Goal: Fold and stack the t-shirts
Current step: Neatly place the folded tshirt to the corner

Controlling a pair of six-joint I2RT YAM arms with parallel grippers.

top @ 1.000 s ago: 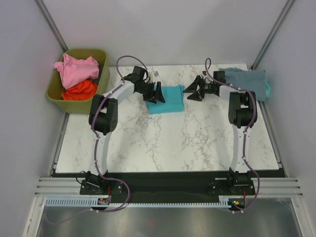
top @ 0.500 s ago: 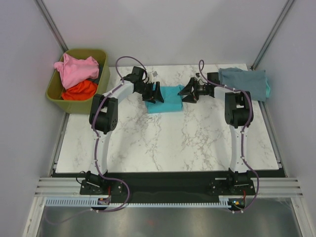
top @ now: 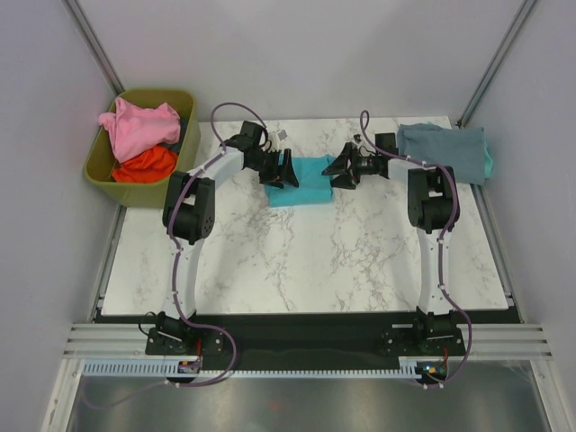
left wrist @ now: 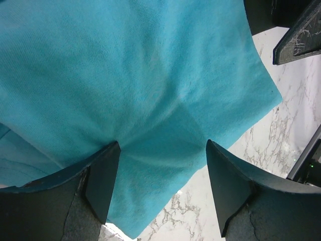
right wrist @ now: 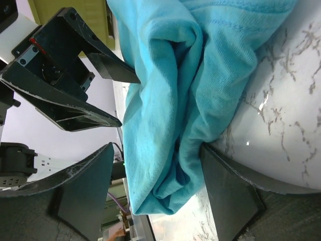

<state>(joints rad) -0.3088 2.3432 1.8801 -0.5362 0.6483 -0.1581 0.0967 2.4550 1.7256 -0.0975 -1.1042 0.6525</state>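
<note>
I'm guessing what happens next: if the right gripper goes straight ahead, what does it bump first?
The right gripper would probably meet the crumpled bright teal cloth t-shirt first; it lies right at its open tips.

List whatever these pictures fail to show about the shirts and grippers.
- Top view: left and right edges of the teal shirt, covered by the left gripper and right gripper.
- Top view: bin contents beneath the pink shirt and orange shirt.
- Left wrist: the teal shirt's extent, cut off at top and left edges.
- Right wrist: its far side, behind its own bunched folds.
</note>
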